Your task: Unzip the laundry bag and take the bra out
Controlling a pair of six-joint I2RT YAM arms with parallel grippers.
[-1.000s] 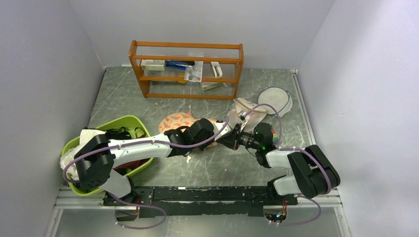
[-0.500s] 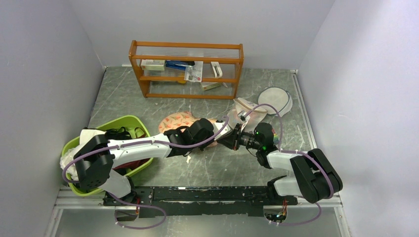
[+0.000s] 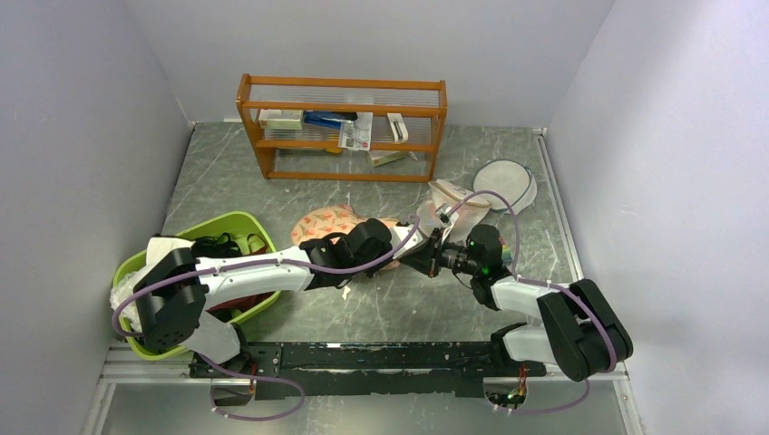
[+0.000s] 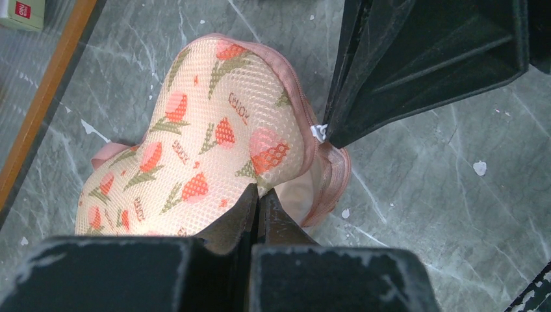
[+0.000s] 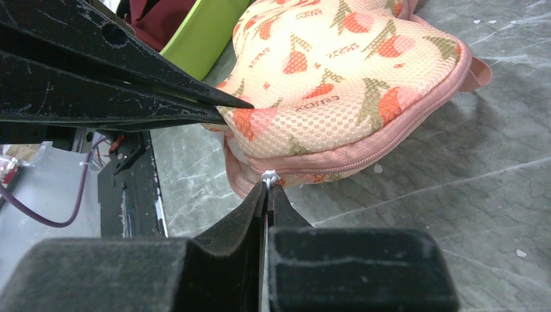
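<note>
Laundry bag [image 4: 208, 130] of peach-pink mesh with an orange-red flower print is lying on the grey marbled table [image 4: 422, 195], between the two tools. Left tool [image 4: 258, 195] is pinching the bag's mesh edge at its tips; right tool [image 5: 268, 192], facing it, is pinching the small white zip pull [image 5: 269, 176] on the pink zip.

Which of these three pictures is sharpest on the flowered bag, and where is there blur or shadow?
Left wrist view: laundry bag mesh crisp, left gripper near the lens dark and soft. Right wrist view: mesh and zip pull crisp, soft shadow on the table beside the bag, right gripper soft. Top external view: even light, left arm hides most of the bag.
</note>
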